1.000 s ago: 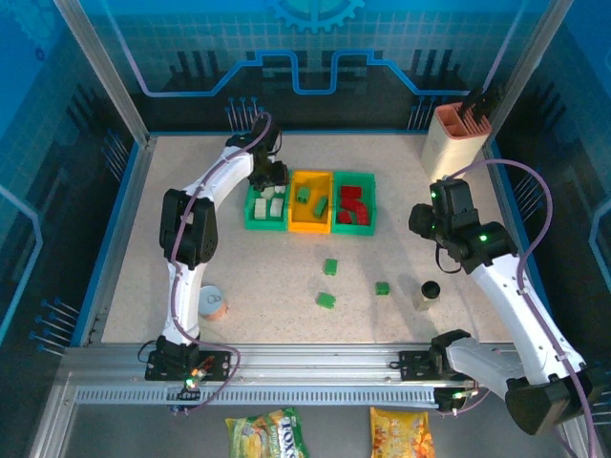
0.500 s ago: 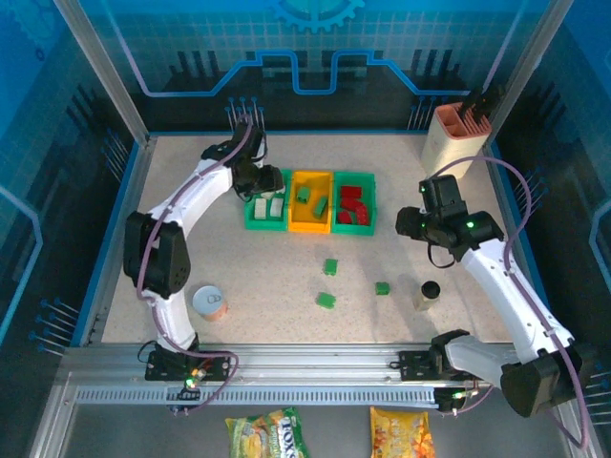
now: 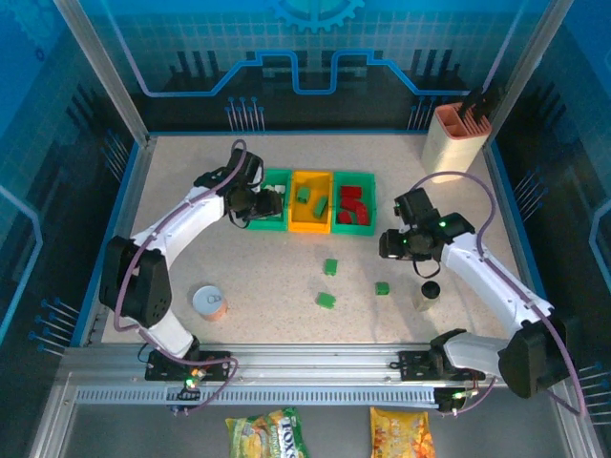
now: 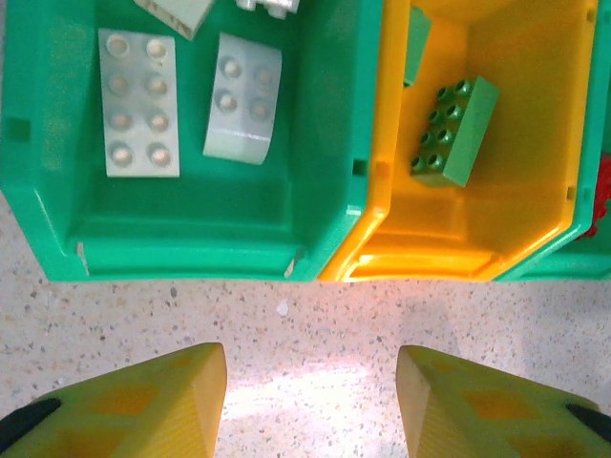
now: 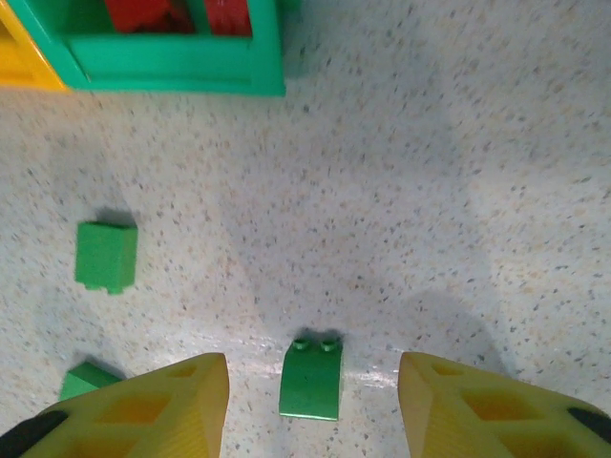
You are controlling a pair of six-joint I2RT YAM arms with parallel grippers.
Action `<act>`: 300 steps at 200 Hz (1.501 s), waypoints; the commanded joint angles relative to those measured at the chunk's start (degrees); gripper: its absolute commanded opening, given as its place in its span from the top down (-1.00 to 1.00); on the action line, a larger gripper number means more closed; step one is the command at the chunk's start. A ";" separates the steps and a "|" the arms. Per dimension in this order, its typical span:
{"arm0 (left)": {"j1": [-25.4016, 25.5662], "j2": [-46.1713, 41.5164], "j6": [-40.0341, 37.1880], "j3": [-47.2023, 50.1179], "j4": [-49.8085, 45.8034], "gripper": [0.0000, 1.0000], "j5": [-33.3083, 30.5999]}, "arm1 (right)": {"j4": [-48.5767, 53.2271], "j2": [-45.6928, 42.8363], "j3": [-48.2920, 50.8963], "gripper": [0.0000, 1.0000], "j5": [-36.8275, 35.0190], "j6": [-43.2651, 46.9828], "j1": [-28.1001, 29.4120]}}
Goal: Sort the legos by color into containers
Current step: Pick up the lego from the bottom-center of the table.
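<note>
The left gripper [image 4: 310,401] is hanging over bare bench [image 4: 305,324] with its yellow fingers spread wide and nothing between them. Just ahead of it, the left green bin [image 4: 191,239] is holding a cream eight-stud brick [image 4: 138,102] lying flat, with a white curved four-stud brick [image 4: 242,110] beside it. Ahead and to the gripper's right, the orange-yellow bin [image 4: 430,234] is holding a green eight-stud brick [image 4: 453,131] lying askew, on its side.

The right gripper [image 5: 313,410] is likewise standing open and empty. A green two-stud sloped brick [image 5: 311,379] is lying on the bench in the gap between its fingers, touching neither. Two more green legos [image 5: 106,256] are lying to its left, apart from each other. Well ahead and to the left, the right green bin [image 5: 172,72] is holding red legos [image 5: 143,14].
</note>
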State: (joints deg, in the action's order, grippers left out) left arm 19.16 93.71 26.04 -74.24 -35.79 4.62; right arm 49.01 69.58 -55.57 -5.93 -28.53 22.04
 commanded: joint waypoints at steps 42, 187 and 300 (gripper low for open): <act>0.62 -3.00 1.67 3.90 3.35 -0.02 0.98 | -0.34 3.87 4.86 -0.04 -0.47 -2.57 4.53; 0.71 -1.94 1.47 4.76 3.94 -0.02 0.33 | -4.69 14.61 10.11 -0.02 1.10 -3.86 7.97; 0.71 -3.03 1.38 4.92 3.55 -0.01 -1.05 | -2.32 15.26 8.05 0.33 -0.61 -4.95 10.60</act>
State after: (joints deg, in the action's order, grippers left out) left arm 19.68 92.44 27.07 -70.22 -32.21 4.56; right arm 44.45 85.36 -46.13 -5.74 -32.88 31.64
